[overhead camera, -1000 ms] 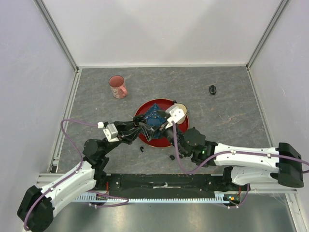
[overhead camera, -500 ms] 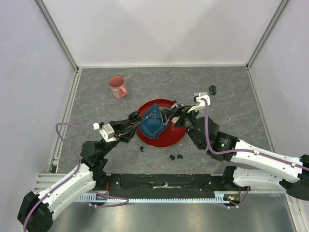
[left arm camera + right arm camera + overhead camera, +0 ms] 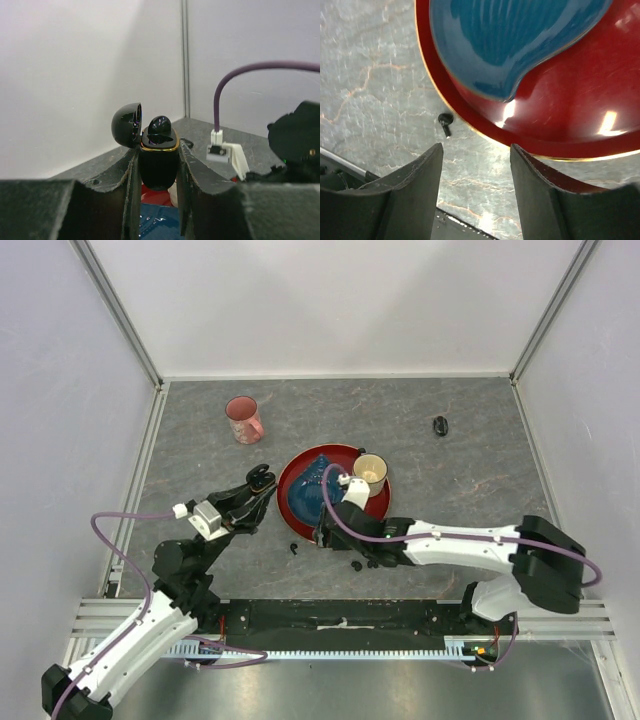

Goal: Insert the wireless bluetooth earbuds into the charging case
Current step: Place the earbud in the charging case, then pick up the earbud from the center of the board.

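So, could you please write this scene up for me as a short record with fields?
left claw: shut on the charging case, held upright
case lid: open, flipped back
seated earbud: sitting in the case
right claw: open, empty, pointing down by the plate's rim
loose earbud: on the table, just off the red plate
blue dish: on the red plate
second case: far right, shut, untouched
pink mug: far left
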You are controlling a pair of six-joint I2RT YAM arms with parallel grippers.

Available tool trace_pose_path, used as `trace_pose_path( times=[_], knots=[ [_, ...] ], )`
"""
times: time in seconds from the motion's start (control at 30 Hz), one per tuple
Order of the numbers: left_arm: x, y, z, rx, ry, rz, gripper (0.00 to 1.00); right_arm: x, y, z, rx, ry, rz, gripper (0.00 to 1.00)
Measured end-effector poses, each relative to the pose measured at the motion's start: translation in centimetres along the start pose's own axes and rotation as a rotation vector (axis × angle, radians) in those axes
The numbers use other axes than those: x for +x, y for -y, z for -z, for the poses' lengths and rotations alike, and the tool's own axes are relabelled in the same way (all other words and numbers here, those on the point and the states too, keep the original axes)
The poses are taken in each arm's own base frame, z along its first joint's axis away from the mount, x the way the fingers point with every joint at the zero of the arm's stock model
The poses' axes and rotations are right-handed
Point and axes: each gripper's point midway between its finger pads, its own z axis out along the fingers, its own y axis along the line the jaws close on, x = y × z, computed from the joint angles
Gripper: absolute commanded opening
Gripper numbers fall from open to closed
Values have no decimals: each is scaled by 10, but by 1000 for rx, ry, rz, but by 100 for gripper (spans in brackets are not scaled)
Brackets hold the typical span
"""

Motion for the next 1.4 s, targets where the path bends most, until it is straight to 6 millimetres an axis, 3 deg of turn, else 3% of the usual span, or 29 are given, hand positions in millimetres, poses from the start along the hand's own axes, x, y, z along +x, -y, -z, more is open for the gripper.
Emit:
trace_pose_path(
  times=[0.13,0.33,0.97,1.4],
  knots=[
    [-4,-3,4,-18,2,-8,2,22,-15,-10,13,-70,12,65],
    [-8,-6,8,-42,0,-9,2,27,-42,-27,9,-102,-39,64],
    [-3,-56,19,-319,-27,-59,2,52,-48,-52,66,-166,-181,51],
    [9,-69,28,-399,-55,-71,2,58,-47,-68,104,-163,-182,45]
  ],
)
